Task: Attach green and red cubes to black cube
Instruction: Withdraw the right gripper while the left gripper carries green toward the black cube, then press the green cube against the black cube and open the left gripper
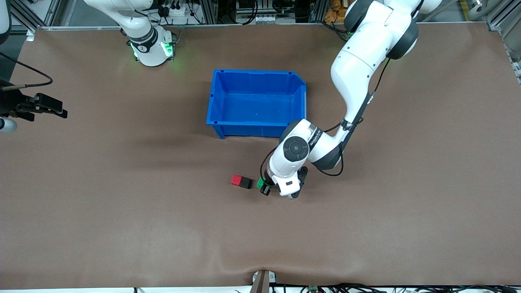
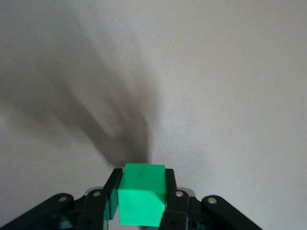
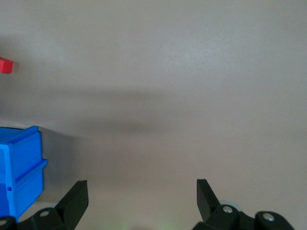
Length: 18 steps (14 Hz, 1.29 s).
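Note:
The red cube [image 1: 235,180] and the black cube [image 1: 246,182] lie side by side, touching, on the brown table, nearer to the front camera than the blue bin. My left gripper [image 1: 263,187] is shut on the green cube [image 1: 260,184], low over the table just beside the black cube at the left arm's end, with a narrow gap between them. In the left wrist view the green cube [image 2: 142,193] fills the space between the black fingers [image 2: 173,184]. My right gripper [image 3: 141,191] waits open and empty, off at the right arm's end of the table [image 1: 57,109].
The blue bin [image 1: 256,101] stands open and empty in the middle of the table; its corner [image 3: 19,167] and the red cube [image 3: 5,65] show in the right wrist view. The left arm's forearm passes beside the bin's corner.

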{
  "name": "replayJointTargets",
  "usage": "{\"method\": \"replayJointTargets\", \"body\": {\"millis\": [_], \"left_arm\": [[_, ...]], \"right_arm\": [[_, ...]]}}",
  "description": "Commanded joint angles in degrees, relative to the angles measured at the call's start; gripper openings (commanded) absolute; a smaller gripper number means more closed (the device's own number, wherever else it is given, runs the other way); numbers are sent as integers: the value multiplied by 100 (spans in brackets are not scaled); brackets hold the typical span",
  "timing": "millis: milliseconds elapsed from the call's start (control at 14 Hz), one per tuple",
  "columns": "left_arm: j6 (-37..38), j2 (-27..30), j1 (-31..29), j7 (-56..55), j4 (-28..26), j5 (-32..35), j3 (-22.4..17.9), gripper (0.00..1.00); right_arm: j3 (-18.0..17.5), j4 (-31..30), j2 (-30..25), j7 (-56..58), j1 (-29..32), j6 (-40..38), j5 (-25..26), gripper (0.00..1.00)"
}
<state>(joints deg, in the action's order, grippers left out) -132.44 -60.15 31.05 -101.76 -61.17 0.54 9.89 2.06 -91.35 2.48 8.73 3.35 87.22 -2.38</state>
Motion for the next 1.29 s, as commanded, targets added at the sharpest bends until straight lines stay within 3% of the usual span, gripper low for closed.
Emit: {"method": "replayJointTargets", "body": {"millis": [0, 286, 1214], "left_arm": [[-272, -366, 164, -449, 448, -45, -83, 0], [-651, -463, 164, -767, 448, -45, -74, 0], [-300, -463, 278, -775, 430, -63, -83, 0]], "right_arm": [[-118, -172, -239, -100, 149, -73, 97, 100], [-48, -190, -371, -109, 87, -135, 98, 100], [40, 117, -380, -460, -115, -504, -87, 100]]}}
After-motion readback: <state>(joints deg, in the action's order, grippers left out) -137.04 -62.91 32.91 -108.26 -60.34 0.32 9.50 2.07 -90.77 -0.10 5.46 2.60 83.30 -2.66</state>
